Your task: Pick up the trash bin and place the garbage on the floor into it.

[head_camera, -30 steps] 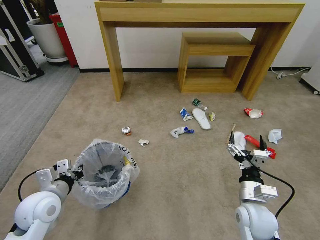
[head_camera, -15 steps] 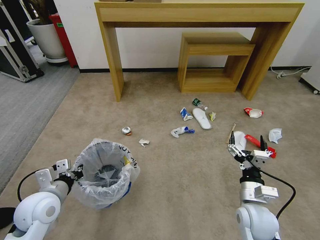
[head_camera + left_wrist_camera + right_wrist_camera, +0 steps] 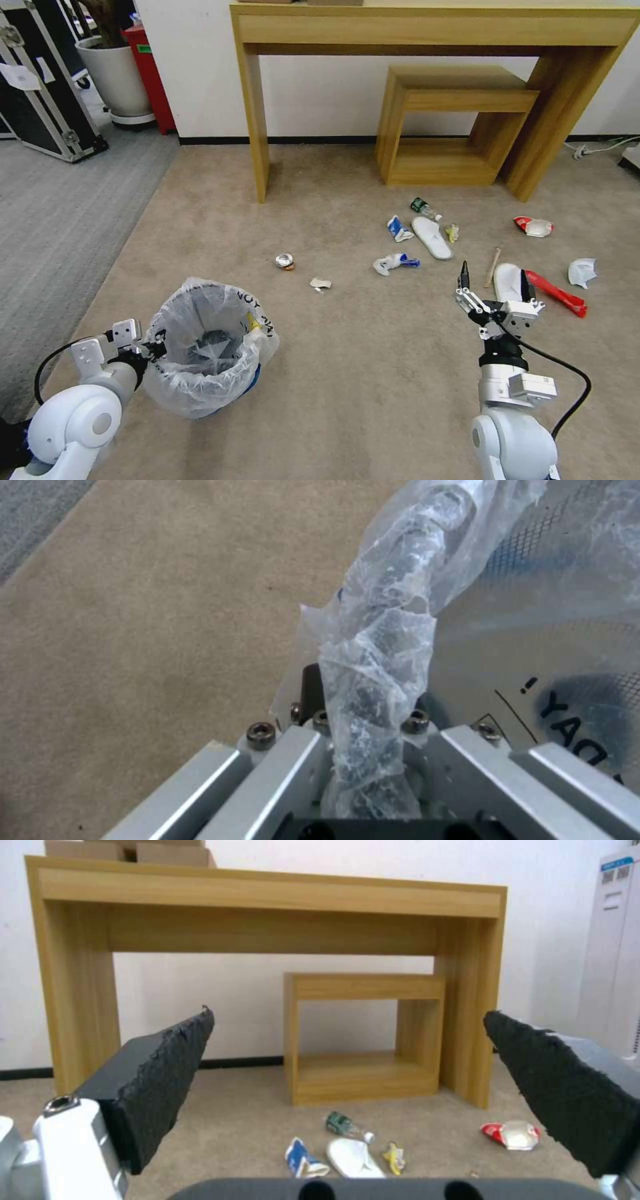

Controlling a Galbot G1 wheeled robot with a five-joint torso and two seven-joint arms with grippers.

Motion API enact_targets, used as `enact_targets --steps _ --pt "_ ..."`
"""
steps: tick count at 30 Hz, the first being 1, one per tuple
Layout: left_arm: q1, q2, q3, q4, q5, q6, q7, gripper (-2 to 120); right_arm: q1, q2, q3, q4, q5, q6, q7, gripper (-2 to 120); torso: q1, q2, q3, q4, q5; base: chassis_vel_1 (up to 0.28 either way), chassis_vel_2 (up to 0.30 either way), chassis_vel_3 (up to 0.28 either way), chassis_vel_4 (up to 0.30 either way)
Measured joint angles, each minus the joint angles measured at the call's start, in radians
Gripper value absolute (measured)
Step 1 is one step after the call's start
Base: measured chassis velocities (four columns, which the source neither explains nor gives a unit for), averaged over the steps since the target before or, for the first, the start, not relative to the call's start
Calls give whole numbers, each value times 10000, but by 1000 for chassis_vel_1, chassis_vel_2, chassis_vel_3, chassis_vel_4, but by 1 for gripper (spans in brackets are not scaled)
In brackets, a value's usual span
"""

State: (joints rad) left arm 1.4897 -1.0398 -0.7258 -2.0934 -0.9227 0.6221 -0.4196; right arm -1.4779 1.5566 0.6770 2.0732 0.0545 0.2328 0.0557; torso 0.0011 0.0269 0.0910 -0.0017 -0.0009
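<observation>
Beige carpet floor (image 3: 347, 373): left gripper (image 3: 143, 347) clamps blue bag-lined trash bin (image 3: 207, 347) rim; right gripper (image 3: 493, 290), jaws spread, faces scattered garbage (image 3: 432, 237). Thin bag plastic may slip.

**Robot swings its view to the left; litter itself stays put**

The whole scene has slid to the right across the head view, so the robot has turned or rolled, not the things. The wooden table (image 3: 427, 30) and the low shelf (image 3: 460, 127) now sit further right, and more of the grey carpet strip (image 3: 60, 220) shows on the left. The can (image 3: 285, 261), the slipper (image 3: 432, 237) and the red wrapper (image 3: 555, 292) have shifted with the view. The right gripper (image 3: 495, 283), which stood over the near slipper (image 3: 508, 281) and wrapper, now stands just left of them.
</observation>
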Motion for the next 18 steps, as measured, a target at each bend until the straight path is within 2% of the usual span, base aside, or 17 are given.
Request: enact_targets --steps 10,18 --pt "3 -8 4 11 4 -26 13 1 -50 -29 34 65 0 -118 -54 100 0 1 -1 -1 -5 -32 -31 21 13" --pt "6 -28 1 -2 12 -26 13 1 -95 -64 -7 91 21 -134 -60 100 0 0 -1 0 -5 -78 90 73 -89"
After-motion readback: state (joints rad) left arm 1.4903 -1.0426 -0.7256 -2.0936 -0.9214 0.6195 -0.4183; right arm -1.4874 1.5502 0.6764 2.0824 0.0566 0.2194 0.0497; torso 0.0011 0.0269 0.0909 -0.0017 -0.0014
